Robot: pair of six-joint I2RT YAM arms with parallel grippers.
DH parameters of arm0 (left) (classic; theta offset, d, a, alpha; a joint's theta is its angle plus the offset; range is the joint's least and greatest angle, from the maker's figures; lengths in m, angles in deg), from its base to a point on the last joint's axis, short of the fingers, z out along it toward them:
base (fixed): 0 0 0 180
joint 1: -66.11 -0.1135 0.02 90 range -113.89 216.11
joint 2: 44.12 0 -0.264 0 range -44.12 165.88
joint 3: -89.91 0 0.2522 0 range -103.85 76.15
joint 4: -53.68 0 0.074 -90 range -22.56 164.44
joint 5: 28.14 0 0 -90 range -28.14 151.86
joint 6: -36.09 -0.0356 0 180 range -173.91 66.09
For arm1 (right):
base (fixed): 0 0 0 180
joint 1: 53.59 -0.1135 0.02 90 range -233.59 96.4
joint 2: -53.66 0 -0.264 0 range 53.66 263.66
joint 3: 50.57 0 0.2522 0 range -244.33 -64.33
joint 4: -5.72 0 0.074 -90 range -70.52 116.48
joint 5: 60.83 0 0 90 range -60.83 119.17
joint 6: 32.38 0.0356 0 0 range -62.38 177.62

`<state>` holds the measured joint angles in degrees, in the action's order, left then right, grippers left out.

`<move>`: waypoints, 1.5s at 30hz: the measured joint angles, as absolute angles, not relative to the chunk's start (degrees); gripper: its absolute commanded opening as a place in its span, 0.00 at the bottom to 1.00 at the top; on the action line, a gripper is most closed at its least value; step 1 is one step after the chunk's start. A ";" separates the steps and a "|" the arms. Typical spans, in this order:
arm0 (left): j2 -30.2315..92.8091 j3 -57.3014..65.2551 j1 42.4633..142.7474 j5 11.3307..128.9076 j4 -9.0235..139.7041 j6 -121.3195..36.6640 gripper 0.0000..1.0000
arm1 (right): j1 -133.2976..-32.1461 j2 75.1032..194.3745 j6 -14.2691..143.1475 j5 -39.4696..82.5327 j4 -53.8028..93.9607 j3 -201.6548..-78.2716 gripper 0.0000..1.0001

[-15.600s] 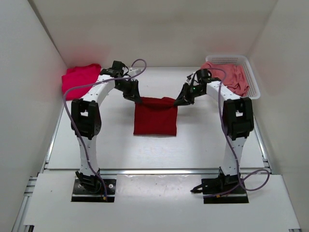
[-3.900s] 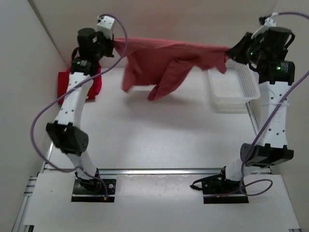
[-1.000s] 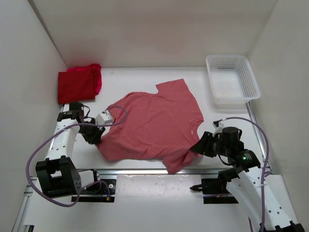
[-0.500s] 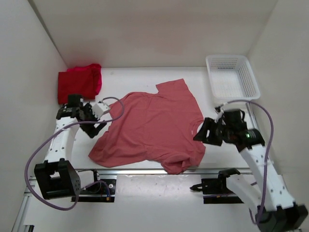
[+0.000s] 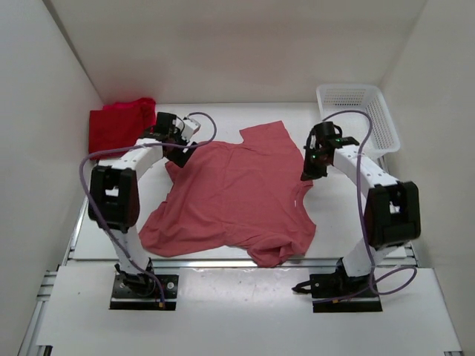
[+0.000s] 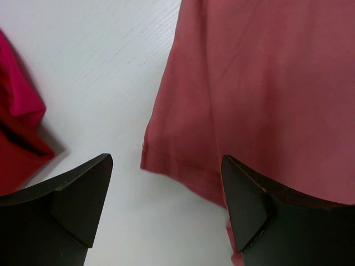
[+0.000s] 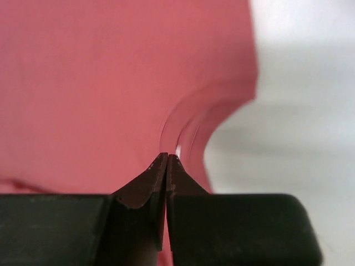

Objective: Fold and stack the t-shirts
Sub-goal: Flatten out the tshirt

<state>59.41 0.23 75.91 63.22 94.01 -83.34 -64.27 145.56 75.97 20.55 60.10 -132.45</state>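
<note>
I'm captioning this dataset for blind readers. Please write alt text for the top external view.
A salmon-pink t-shirt lies spread on the table, the open left gripper over one hem corner, the shut right gripper at the opposite edge. Folded red t-shirts sit back left, an empty white basket back right.

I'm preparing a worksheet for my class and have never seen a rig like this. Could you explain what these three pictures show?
A left arm and a right arm, both robotic, are bolted to a white table. The wide picture comes from a fixed camera above and behind them. The two close-ups come from a camera on each wrist, looking past its own fingers. A pink shirt lies spread flat in the middle. A folded pile of red cloth sits far left, and a white basket far right. The left end effector is open above an edge of the shirt. The right end effector is shut over the shirt with no cloth visibly pinched, so neither seems to hold anything.
</note>
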 measured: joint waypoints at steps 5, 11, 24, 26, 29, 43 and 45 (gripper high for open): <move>69.24 -5.04 75.23 59.64 93.75 -81.83 0.85 | -64.34 155.22 74.12 23.65 58.22 -138.13 0.00; 76.15 -10.75 74.20 54.44 93.64 -81.83 0.79 | -64.73 162.95 73.92 25.86 58.07 -139.92 0.00; 90.62 -31.75 71.45 43.07 91.72 -83.80 0.86 | -64.62 175.13 72.37 33.49 63.89 -156.14 0.00; 93.24 -36.17 71.14 42.42 92.63 -84.61 0.86 | -64.49 176.79 71.91 34.49 64.89 -158.89 0.00; 96.19 -41.17 71.08 41.50 94.08 -85.24 0.90 | -64.18 180.07 71.01 35.78 66.97 -164.84 0.00; 72.92 -28.14 70.55 55.46 99.41 -82.62 0.97 | -65.36 164.72 67.84 36.00 68.37 -166.67 0.34; 61.64 -17.83 70.42 58.18 100.22 -84.17 0.95 | -66.96 155.37 67.91 35.54 67.82 -159.02 0.26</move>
